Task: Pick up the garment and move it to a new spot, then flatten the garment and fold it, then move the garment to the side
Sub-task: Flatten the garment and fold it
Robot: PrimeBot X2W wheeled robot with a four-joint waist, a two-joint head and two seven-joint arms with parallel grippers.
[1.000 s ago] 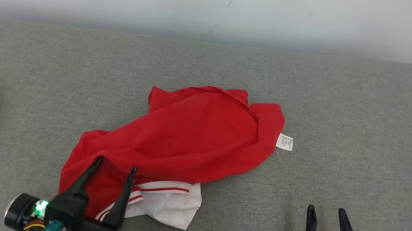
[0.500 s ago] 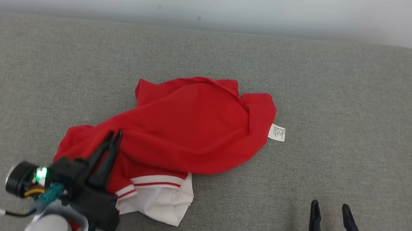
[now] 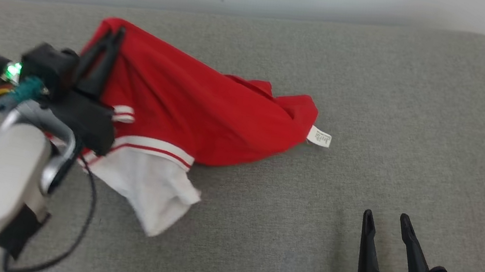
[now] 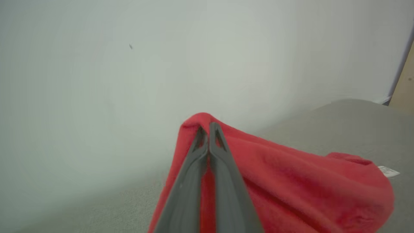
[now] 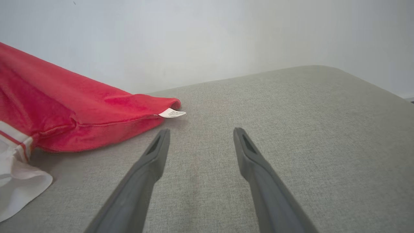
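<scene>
Your red garment (image 3: 206, 114) hangs peaked at one end above the grey bench (image 3: 426, 113), its other end resting there. Your left gripper (image 3: 113, 33) is clamped on that raised peak; your right gripper (image 3: 385, 215) hovers nearby, fingers apart.

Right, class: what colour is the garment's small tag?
White; the tag shows best in the right wrist view.
</scene>
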